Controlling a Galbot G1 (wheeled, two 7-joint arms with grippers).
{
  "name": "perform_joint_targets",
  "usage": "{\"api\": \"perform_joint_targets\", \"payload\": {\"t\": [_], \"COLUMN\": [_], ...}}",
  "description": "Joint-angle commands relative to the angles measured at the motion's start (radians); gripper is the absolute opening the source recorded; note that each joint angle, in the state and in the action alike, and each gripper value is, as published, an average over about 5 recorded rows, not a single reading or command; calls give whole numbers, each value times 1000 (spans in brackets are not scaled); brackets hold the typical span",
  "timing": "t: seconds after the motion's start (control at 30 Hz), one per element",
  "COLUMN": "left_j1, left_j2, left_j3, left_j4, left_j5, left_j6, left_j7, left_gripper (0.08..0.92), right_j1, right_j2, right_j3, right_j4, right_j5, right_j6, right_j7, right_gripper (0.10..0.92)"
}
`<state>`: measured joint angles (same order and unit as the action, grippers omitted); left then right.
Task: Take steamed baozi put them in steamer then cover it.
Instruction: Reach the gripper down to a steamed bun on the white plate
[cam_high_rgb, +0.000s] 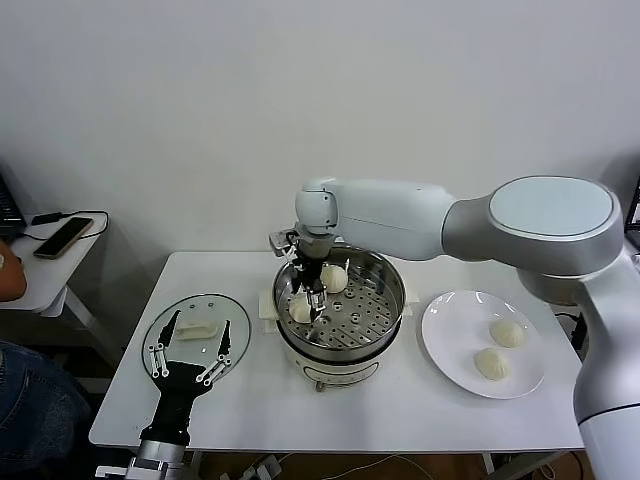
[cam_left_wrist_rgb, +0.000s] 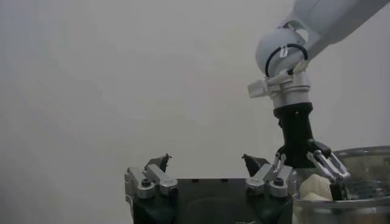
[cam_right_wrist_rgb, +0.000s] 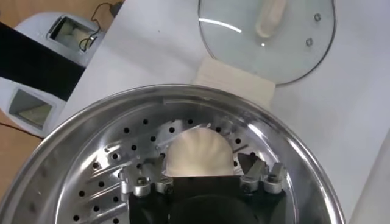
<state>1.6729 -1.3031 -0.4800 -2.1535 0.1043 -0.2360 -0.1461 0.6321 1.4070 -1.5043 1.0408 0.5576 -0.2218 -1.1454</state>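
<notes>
- Counting four small round cream-white dough baozi in the head view: one bun lies just beyond the right gripper on the perforated tray, a second sits between that gripper's fingers, and two more rest well off to its right on a flat round white plate.
- One large round shiny stainless-steel steamer on a white base stands directly under the right gripper, which reaches down inside the pot.
- One round transparent glass cover with a cream-white rectangular handle lies flat on the white table, well to the left of the right gripper and right beneath the left gripper.
- The right gripper's fingers are spread around the second bun, fully open and not pressing it.
- The left gripper hovers over the cover with its fingers splayed apart, holding nothing.
- The right wrist view alone shows the bun sitting on the holed steel tray between the finger bases, with the cover beyond the steamer rim.
- The left wrist view alone shows the right gripper from the side, dipping past the steamer wall — the head view hides that depth.
- A dark phone lies on a white side table, far left of both grippers.
</notes>
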Motion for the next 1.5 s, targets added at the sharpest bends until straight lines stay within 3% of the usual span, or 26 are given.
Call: {"api": "perform_joint_targets", "payload": {"t": [0.03,0.4,0.6,1.0,1.5], "left_j1": [0,7,11,26,31], "left_j2": [0,0,-9,-17,-22], "left_j3": [6,13,12,1,-11], "left_j4": [-4,-17,-22,-30,-20], "left_j5": [1,8,11,17,22], "left_j6": [4,6,7,8,3], "left_j7": [0,2,2,2,-2], "left_gripper": [823,823,823,823,823], "right_j1": [76,137,31,-369,-565], "right_j2": [-172,-636,-772,-839,-758], "right_j3": [43,112,138,365,496], "right_j4": [138,199,166,90,2], "right_j5": [-80,-230,-339,-536,-612], "right_j6": [12,131,182,242,252], "right_j7": [-38,-194,-229,-205,-100], "right_gripper": [823,823,823,823,823]}}
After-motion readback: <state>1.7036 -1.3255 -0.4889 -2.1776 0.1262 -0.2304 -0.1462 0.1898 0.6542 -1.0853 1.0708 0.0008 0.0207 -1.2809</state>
